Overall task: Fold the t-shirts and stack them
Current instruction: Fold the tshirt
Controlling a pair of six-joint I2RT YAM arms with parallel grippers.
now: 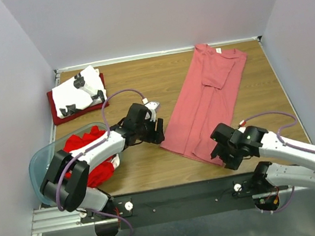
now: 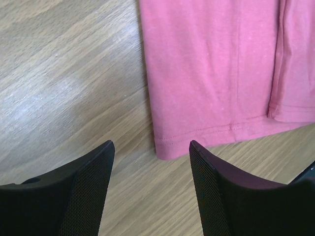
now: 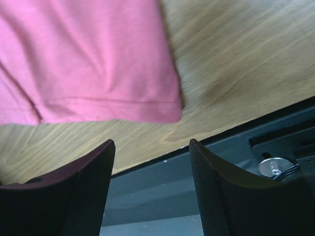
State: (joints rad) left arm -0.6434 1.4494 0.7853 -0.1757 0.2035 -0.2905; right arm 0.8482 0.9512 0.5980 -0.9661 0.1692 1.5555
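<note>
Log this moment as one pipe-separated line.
left gripper: open over salmon shirt hem corner | right gripper: open over other hem corner | white shirt: folded on dark red shirt

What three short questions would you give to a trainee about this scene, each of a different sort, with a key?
1. True or false: the left tool is shut on the salmon-pink t-shirt.
2. Fill in: the bright red t-shirt lies in the pale-blue ____.
3. The white printed t-shirt lies on: A) the dark red t-shirt; B) the salmon-pink t-shirt; C) the bright red t-shirt.
Key: 1 false, it is open and holds nothing, with the hem corner in view between its jaws; 2 tub; 3 A.
</note>
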